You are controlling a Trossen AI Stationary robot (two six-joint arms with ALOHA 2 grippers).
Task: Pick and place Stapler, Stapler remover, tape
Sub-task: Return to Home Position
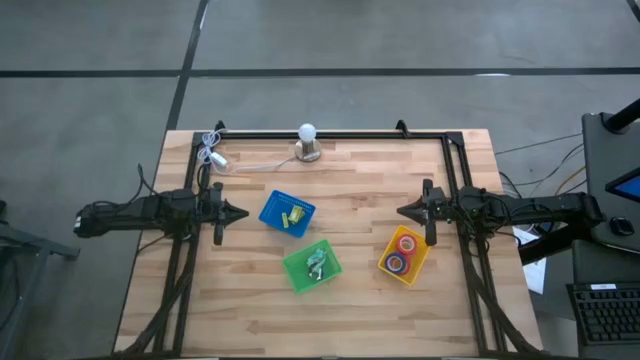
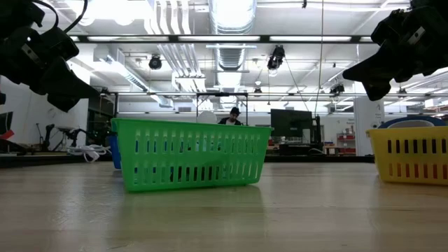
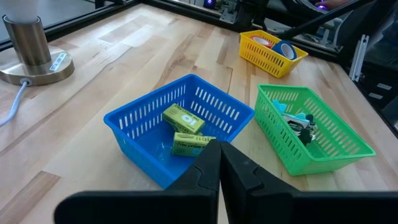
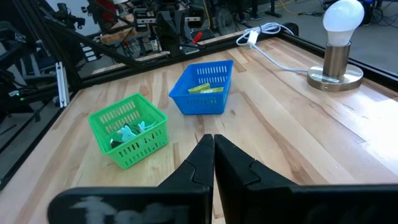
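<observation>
1. The wooden table carried three bins, a lamp and a white cable.
2. The blue bin sat just ahead of the left gripper.
3. The yellow bin sat just beside the right gripper, toward the front edge.
4. The green bin sat between both grippers, nearer the front.
5. The lamp and the white cable lay at the far edge, the cable on the left gripper's side.

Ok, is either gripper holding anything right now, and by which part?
Nothing is held. The left gripper and right gripper both hover over the wooden table with fingers shut together, nothing between them.
</observation>
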